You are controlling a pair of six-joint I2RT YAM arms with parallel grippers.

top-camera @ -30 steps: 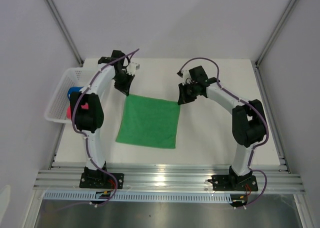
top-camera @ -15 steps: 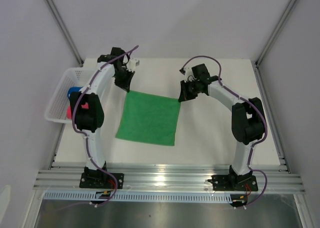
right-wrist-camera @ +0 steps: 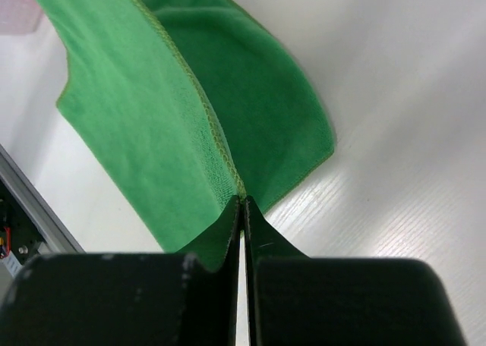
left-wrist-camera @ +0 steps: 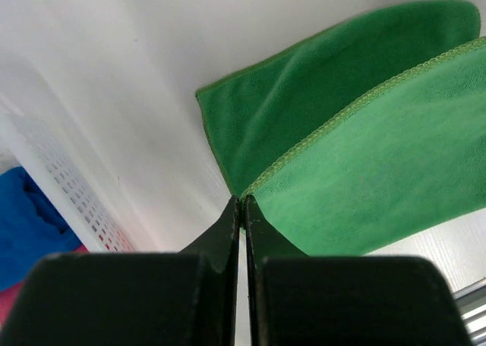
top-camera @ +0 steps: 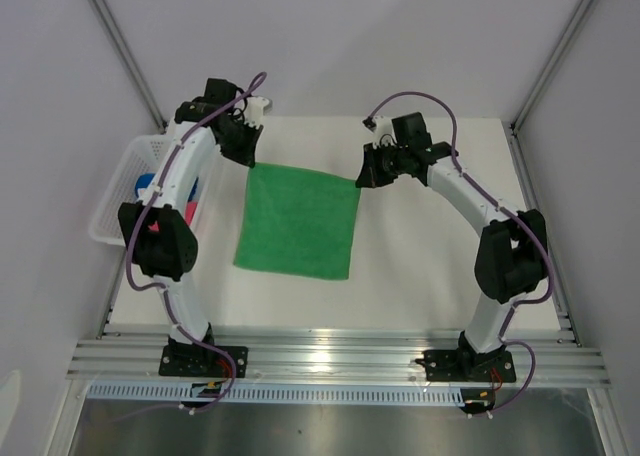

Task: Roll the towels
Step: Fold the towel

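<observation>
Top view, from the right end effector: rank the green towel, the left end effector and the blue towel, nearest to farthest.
1. green towel: its far right corner is pinched in the right end effector.
2. left end effector: across the towel's far edge, at its far left corner.
3. blue towel: far left, inside the white basket.

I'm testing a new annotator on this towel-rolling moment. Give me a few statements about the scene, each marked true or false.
1. The left hand and the right hand are each shut on a far corner of the green towel. True.
2. The green towel lies fully flat on the table. False: its far edge is lifted.
3. The blue towel is in the white mesh basket. True.
4. The basket is at the table's right edge. False: it is at the left edge.
</observation>
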